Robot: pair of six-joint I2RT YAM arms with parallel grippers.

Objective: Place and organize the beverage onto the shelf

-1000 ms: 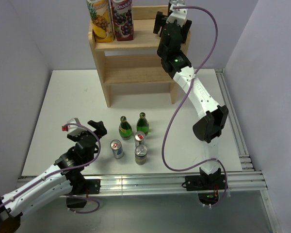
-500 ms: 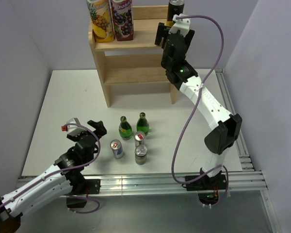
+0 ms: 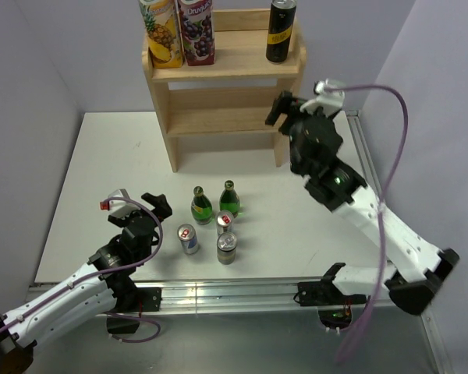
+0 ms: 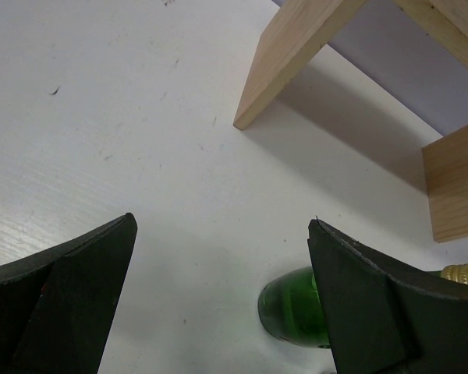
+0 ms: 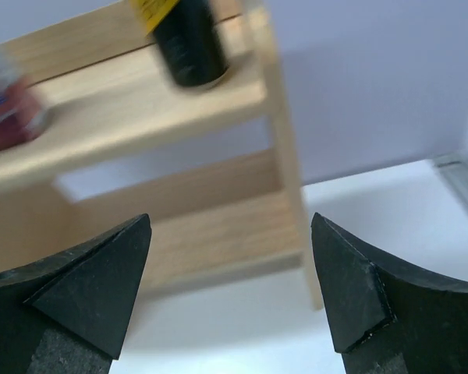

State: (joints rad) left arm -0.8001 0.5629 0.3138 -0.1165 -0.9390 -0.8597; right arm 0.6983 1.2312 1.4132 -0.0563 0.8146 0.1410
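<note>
- Three drinks stand atop the shelf (image 3: 222, 70): two cartons (image 3: 162, 33), one black can (image 3: 280, 29).
- Five are left on the table (image 3: 101, 156): two green bottles (image 3: 200, 206), three cans (image 3: 188, 239).
- Right gripper (image 3: 285, 105), near the shelf, and left gripper (image 3: 152, 206), beside the bottles, gape empty.

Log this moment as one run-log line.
right tool: open, empty, facing shelf | black can: upright, top tier | left tool: open, empty | table: two green bottles, three cans unshelved
</note>
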